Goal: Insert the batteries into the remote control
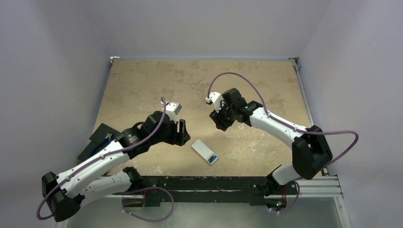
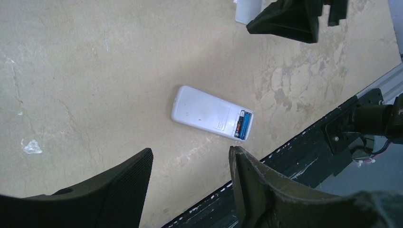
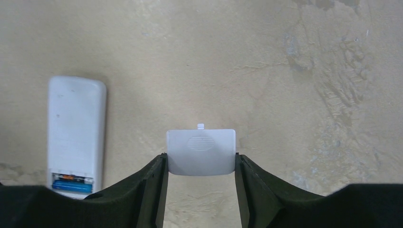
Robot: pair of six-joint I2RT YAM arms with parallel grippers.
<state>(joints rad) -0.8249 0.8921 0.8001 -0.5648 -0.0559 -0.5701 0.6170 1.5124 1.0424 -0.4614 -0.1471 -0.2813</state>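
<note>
One dark flat item (image 1: 97, 138) lies at the left edge of the surface (image 1: 142, 85), beside my left arm and well apart from the work; I cannot make out what it is. The remote control (image 1: 205, 152) lies back-up in plain view near the front edge, between the two arms. Its compartment is uncovered, with the batteries (image 2: 241, 127) seated side by side inside, one blue, one dark.

Left claw (image 2: 190, 153): released, holding nothing, hovering near the remote.

Right claw (image 3: 201, 159): clamped on a small white cover (image 3: 201, 142) by its side edges, apart from the remote.
</note>
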